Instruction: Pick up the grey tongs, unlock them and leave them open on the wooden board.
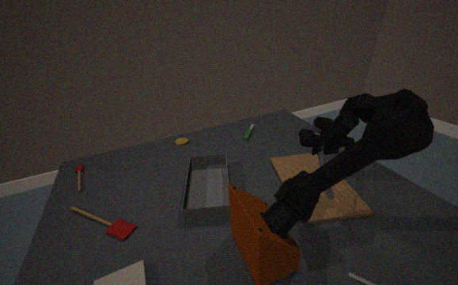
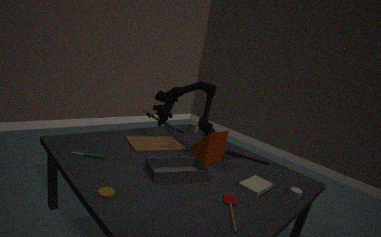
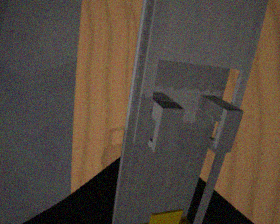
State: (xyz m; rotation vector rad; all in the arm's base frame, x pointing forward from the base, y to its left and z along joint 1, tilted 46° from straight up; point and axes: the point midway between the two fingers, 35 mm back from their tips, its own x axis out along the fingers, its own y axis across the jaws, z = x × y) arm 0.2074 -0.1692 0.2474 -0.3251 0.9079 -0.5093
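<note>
My gripper (image 1: 324, 146) (image 2: 161, 121) (image 3: 151, 168) is shut on the grey tongs (image 2: 174, 128) (image 3: 201, 30) and holds them above the wooden board (image 1: 353, 199) (image 2: 154, 144) (image 3: 98, 75). In the exterior view the tongs slant, with the left end higher and the right end lower. In the wrist view they run lengthwise past both fingers, over the board. I cannot tell which end has the tips or whether the lock is engaged. The arm hides part of the tongs in the top view. The roasting tin (image 1: 206, 214) (image 2: 180, 177) has no tongs across it.
An orange wedge-shaped block (image 1: 252, 229) (image 2: 214, 148) stands between tin and arm base. A green-handled tool (image 1: 248, 133) (image 2: 93, 155), a yellow disc (image 1: 181, 141) (image 2: 106, 191), a red-headed tool (image 1: 121, 229) (image 2: 229, 199) and a white slab (image 1: 123, 275) (image 2: 255, 184) lie around the tin.
</note>
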